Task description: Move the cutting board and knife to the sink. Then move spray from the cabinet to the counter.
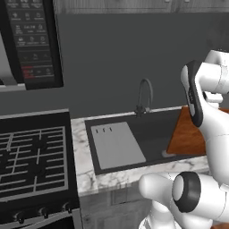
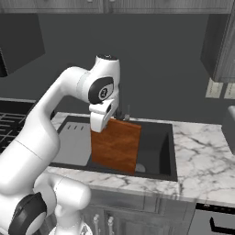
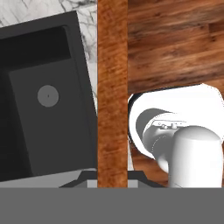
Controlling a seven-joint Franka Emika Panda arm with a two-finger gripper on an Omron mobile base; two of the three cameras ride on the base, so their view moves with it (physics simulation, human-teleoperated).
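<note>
**Board hanging in front of the sink**

Your board (image 2: pixel 115 146) hangs on edge over the counter's front edge, its lower corner short of the basin. The hand (image 3: pixel 112 181) is clamped on its rim. Release it tilted and it could topple against the faucet (image 1: pixel 144 96) or onto the worktop (image 2: pixel 202 156).

The sink (image 1: pixel 154 134) is sitting in the bench (image 2: pixel 202 151), right of the stove (image 1: pixel 33 156), with the faucet (image 1: pixel 144 96) standing behind it; the cutting board (image 2: pixel 115 144) is hanging tilted in front of the basin, lower edge away from the drain (image 2: pixel 141 168)
</note>
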